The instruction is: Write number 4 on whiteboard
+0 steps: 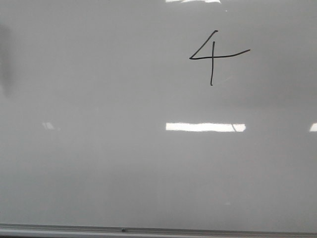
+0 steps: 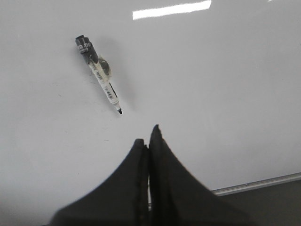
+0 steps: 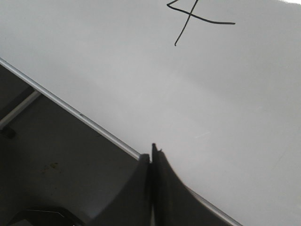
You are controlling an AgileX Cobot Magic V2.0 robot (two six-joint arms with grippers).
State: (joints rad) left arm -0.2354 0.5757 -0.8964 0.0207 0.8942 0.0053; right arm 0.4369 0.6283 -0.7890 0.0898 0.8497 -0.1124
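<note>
Your left gripper (image 2: 149, 134) is closed on nothing; a marker (image 2: 99, 73) lies loose on the whiteboard (image 2: 225, 94) just ahead of its tips. Your right gripper (image 3: 152, 153) is also closed and empty, over the board's rail (image 3: 70, 109); the number 4 (image 3: 190, 19) sits well ahead of it.

The left gripper (image 2: 149, 134) and right gripper (image 3: 152, 151) each show two matte black, curved fingers tapering to points; their inner edges look slightly rough, perhaps padded.

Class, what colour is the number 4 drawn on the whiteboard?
Black: the number 4 on the whiteboard shows best in the front view.
</note>
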